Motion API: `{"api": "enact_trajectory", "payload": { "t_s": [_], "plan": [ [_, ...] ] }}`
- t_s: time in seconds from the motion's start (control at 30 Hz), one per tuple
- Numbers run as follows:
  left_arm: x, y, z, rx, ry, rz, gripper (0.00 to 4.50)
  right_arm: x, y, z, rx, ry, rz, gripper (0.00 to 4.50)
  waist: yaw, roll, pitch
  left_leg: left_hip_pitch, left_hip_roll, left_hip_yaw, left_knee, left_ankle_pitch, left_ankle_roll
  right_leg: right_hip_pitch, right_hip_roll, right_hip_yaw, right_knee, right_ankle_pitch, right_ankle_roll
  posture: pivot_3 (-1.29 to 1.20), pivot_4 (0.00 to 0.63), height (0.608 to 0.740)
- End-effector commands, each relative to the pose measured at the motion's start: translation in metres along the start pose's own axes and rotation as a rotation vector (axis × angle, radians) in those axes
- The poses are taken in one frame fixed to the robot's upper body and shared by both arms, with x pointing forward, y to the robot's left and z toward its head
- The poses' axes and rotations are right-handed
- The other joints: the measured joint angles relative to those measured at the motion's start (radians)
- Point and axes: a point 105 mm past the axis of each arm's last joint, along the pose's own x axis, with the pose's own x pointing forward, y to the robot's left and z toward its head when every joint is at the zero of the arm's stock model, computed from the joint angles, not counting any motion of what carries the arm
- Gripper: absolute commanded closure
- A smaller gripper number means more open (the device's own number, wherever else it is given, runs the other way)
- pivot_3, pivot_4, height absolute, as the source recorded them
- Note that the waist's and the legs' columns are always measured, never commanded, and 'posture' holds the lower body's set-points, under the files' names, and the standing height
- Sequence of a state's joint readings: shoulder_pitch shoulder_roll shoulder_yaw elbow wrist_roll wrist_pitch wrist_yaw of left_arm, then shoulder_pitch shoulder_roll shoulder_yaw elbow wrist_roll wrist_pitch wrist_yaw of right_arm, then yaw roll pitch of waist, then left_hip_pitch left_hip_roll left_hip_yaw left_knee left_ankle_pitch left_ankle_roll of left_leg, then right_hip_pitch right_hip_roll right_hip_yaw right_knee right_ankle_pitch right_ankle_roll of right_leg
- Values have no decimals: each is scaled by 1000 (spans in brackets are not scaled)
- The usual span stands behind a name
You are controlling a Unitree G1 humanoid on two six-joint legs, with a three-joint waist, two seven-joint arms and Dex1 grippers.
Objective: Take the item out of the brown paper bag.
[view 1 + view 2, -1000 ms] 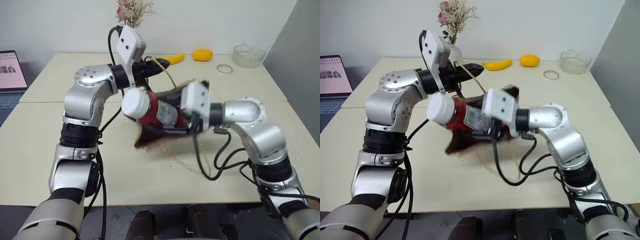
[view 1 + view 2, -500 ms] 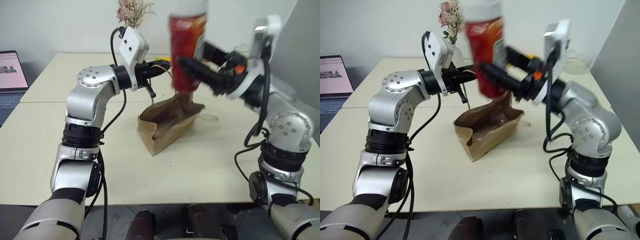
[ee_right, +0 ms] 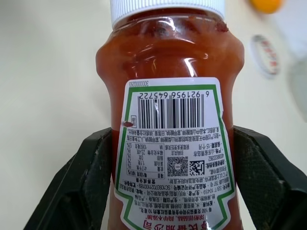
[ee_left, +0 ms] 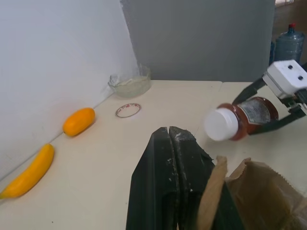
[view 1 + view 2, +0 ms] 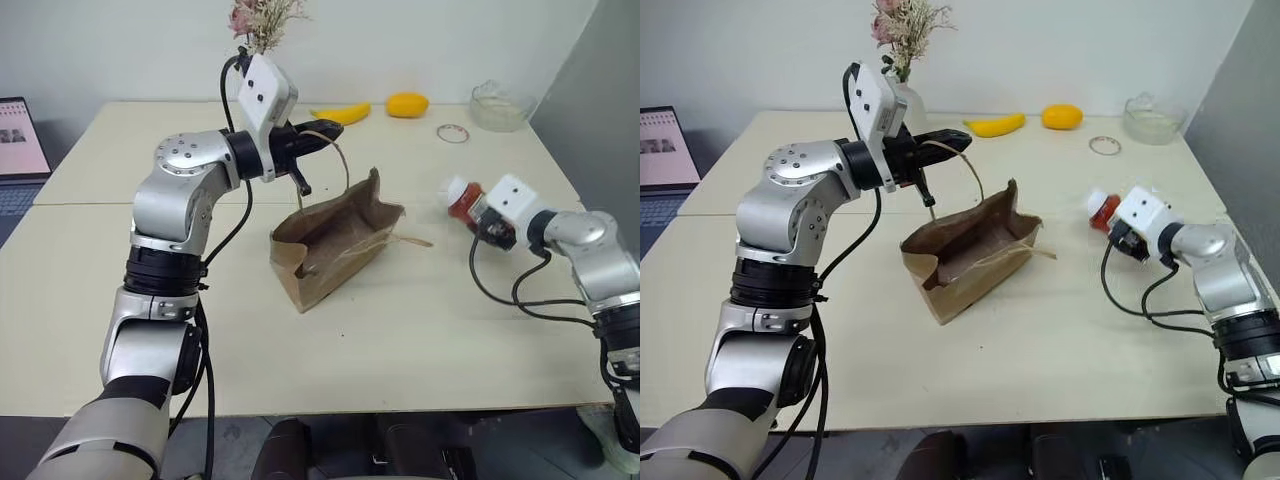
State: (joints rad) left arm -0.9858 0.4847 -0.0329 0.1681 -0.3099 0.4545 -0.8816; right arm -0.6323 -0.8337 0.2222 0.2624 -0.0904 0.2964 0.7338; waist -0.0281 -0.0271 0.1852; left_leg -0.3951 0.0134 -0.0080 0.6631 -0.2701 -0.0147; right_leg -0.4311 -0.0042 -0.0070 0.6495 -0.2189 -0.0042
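Note:
The brown paper bag [image 5: 335,240] stands open on the table's middle, its mouth facing up. My left gripper [image 5: 328,136] is above the bag's far side, shut on one thin loop handle [image 5: 344,160] and holding it up. The item, a dark red sauce bottle [image 5: 463,197] with a white cap [image 4: 220,124], is out of the bag and off to its right, low over the table. My right gripper [image 5: 1110,212] is shut on the bottle [image 3: 170,120]. Its black fingers [image 3: 79,184] press both sides of the white label.
A yellow banana [image 5: 340,115], an orange fruit [image 5: 406,105], a small ring [image 5: 452,132] and a glass bowl [image 5: 497,105] lie along the table's far edge. A vase of dried flowers [image 5: 262,20] stands behind my left arm. A laptop [image 5: 15,140] sits far left.
My right arm pulled the bottle out of the bag, lifted it high, then swung it down to the right, low over the table. The bag settled upright. My left gripper kept still.

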Motion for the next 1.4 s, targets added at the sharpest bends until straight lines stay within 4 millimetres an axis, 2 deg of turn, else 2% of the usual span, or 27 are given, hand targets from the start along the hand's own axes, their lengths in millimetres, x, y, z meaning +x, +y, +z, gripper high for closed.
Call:
{"api": "enact_trajectory", "payload": {
  "t_s": [0.03, 0.07, 0.13, 0.2, 0.3, 0.37, 0.43, 0.57, 0.67, 0.8, 0.97, 1.07, 1.13, 1.27, 1.4],
  "plan": [
    [-4, 3, 12, 36, -33, 19, 4500, -8, -6, -1, -49, 12, 4, 1280, 1, 0, 0, 0, 0, 0, 0, 0, 0, 0, 0, 0, 0, -1, 1, 0, 150, 740],
    [-4, 3, 11, 35, -33, 19, 4500, -8, -3, -3, -57, 21, 23, 1280, 2, 0, 0, 0, -1, 0, 1, 0, 0, 0, 0, 0, 0, -1, 2, 0, 150, 740],
    [-4, 2, 10, 32, -32, 18, 4500, -9, 1, -5, -70, 25, 48, 556, 3, 0, 0, 0, -1, 0, 2, 0, 0, 1, 0, 0, 0, -2, 4, 0, 150, 740],
    [-5, 2, 9, 30, -30, 18, 4500, -11, 4, -6, -74, 23, 69, 20, 3, 0, 0, 0, -1, 0, 2, 0, 0, 1, -1, 0, 0, -2, 4, 0, 150, 740],
    [-5, 2, 8, 27, -26, 18, 4500, -21, 4, -4, -83, 13, 85, 20, 4, 0, 0, 0, -1, 0, 3, 0, 0, 2, -1, 0, 0, -2, 4, 0, 150, 740],
    [-6, 2, 7, 24, -23, 19, 4500, -32, 0, 10, -73, -53, 64, 20, 5, 0, 0, 0, -1, -1, 3, 0, 0, 2, -1, -1, 0, -2, 4, 0, 150, 740],
    [-8, 2, 4, 23, -12, 13, 4500, -55, 2, 30, -17, -172, 77, 20, 8, 0, 0, 0, -1, -2, 3, 0, 0, 2, -1, -1, 0, -2, 4, 0, 150, 740],
    [-18, 11, -5, 12, 29, 53, 4500, -99, 40, 70, 210, -447, 189, 20, 14, 0, 0, 1, 0, -8, 2, 0, 0, 4, 0, -3, 1, -2, 4, 0, 150, 740],
    [-26, 16, -12, 1, 63, 62, 4500, -112, 56, 88, 300, -527, 188, 20, 12, 0, 0, 4, 0, -12, 2, 0, 0, 7, -1, -3, 0, -2, 4, 0, 150, 740],
    [-36, 22, -27, 5, 144, 62, 3685, -111, 64, 107, 349, -594, 168, 0, 12, 0, 0, 12, -1, -10, 2, 0, 0, 12, -1, -2, 1, -1, 5, 0, 150, 740],
    [-44, 29, -33, 3, 172, 80, 2128, -107, 69, 117, 360, -619, 196, 0, 12, 0, 0, 13, -2, -8, 2, 0, 0, 13, -1, -3, 0, -1, 5, 0, 150, 740],
    [-47, 26, -32, -11, 160, 76, 1116, -104, 69, 118, 374, -621, 200, 0, 13, 0, 0, 10, -2, -8, 2, 0, 0, 11, -1, -2, 0, -1, 5, 0, 150, 740],
    [-51, 24, -31, -26, 148, 76, 615, -101, 70, 117, 377, -615, 208, 0, 14, 0, 0, 9, -1, -9, 2, 0, 0, 11, -1, -1, -1, -1, 5, 0, 150, 740],
    [-72, 23, -25, -54, 94, 136, 615, -101, 74, 114, 382, -614, 197, 0, 10, 0, 0, 9, -1, -9, 2, 0, 0, 10, -1, -1, -1, -1, 5, 0, 150, 740],
    [-95, 23, -22, -41, 61, 272, 615, -105, 73, 112, 382, -646, 123, 0, 11, 0, 0, 9, 0, -9, 1, 0, 0, 10, -2, -1, -1, -1, 5, 0, 150, 740]
  ]
}}
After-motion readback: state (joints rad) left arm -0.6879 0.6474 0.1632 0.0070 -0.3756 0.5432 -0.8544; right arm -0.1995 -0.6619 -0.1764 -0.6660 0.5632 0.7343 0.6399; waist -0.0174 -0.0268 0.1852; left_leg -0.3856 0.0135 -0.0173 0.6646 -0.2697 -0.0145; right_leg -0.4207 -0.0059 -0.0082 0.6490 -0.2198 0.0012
